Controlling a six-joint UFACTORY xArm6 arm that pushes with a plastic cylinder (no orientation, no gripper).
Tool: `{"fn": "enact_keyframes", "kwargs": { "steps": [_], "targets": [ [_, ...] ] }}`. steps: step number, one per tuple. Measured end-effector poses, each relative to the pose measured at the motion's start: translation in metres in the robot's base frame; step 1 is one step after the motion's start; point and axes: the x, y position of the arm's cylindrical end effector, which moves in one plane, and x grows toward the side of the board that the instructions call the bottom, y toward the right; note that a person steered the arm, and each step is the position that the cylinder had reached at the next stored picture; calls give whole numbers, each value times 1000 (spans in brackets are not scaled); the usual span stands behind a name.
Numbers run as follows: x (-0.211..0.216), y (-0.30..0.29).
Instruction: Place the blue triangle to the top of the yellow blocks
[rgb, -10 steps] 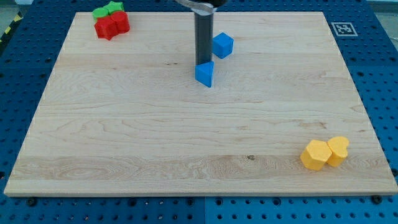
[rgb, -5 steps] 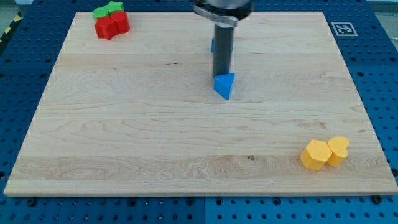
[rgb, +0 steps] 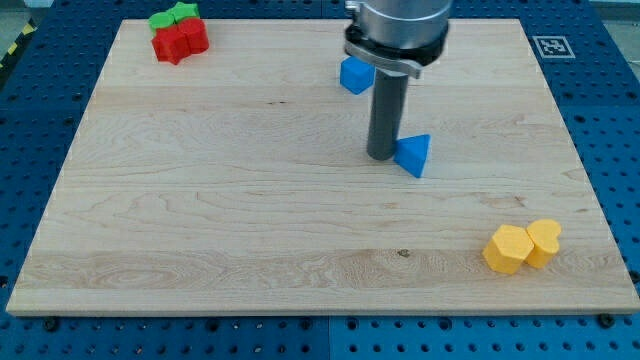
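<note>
The blue triangle (rgb: 414, 154) lies on the wooden board (rgb: 200, 200), right of the middle. My tip (rgb: 383, 155) stands right against the triangle's left side. The yellow blocks sit near the board's bottom right corner: a yellow hexagon (rgb: 506, 249) and a yellow heart (rgb: 544, 241), touching each other. The triangle is well up and to the left of them.
A blue cube (rgb: 355, 74) sits near the top middle, partly behind the arm. Two red blocks (rgb: 180, 40) and two green blocks (rgb: 172, 16) cluster at the top left corner. A marker tag (rgb: 549, 46) is at the top right.
My tip has moved down and to the right, pushing the blue triangle with it, away from the blue cube and toward the yellow blocks.
</note>
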Motion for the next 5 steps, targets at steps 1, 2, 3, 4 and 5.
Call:
{"fn": "enact_keyframes", "kwargs": {
  "steps": [1, 2, 3, 4, 5],
  "targets": [
    [-2, 10],
    [2, 19],
    [2, 34],
    [-2, 49],
    [8, 58]
  ]
}}
